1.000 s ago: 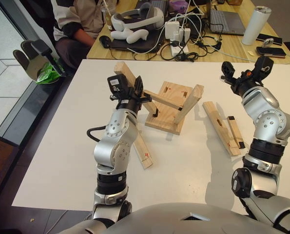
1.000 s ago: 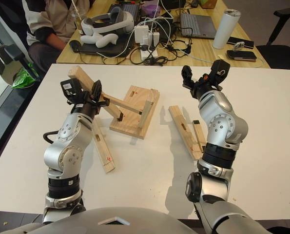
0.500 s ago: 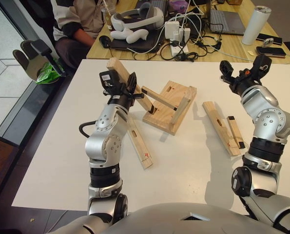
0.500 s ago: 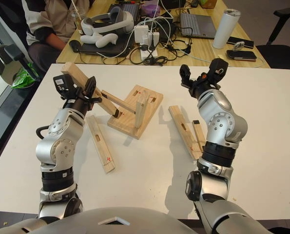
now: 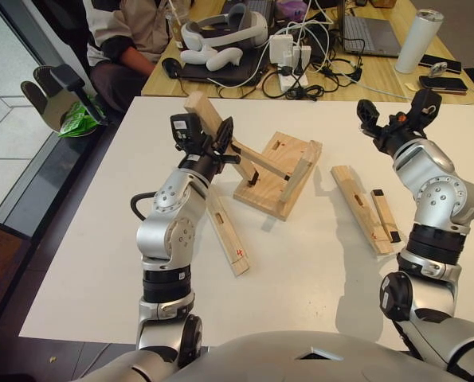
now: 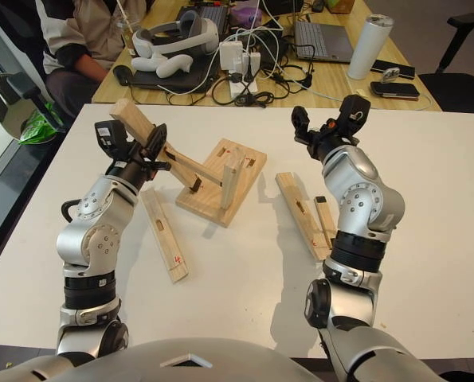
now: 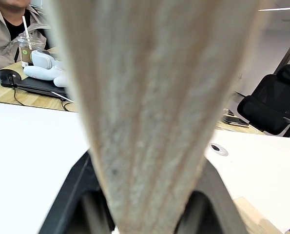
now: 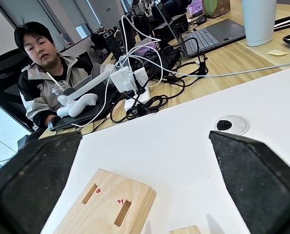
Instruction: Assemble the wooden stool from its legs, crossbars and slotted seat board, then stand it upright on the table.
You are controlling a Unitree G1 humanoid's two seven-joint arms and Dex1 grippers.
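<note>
My left gripper (image 5: pixel 205 138) is shut on a wooden leg (image 5: pixel 198 108) held slanting above the table's far left; close up, that leg (image 7: pixel 149 97) runs between the dark fingers (image 7: pixel 71 195). A crossbar (image 5: pixel 256 159) joins it to a second leg (image 5: pixel 300 169) standing in the slotted seat board (image 5: pixel 272 187), which lies tilted at mid-table. Another loose leg (image 5: pixel 226 232) lies flat below my left gripper. My right gripper (image 5: pixel 392 119) hangs open over the far right, nothing between its pads (image 8: pixel 28 180), with the seat board (image 8: pixel 106 209) off to its left.
Two more wooden pieces, a long one (image 5: pixel 354 199) and a short one (image 5: pixel 385 215), lie side by side at the right. Behind the white table (image 5: pixel 300 270) a desk carries cables (image 5: pixel 300 72), a headset (image 5: pixel 221 32), a laptop (image 5: pixel 368 32) and a white tumbler (image 5: pixel 417 40).
My left gripper swung its leg left, then a little back right. The seat board shifted with it, and the leg on the board stands more upright. The right arm barely moved.
</note>
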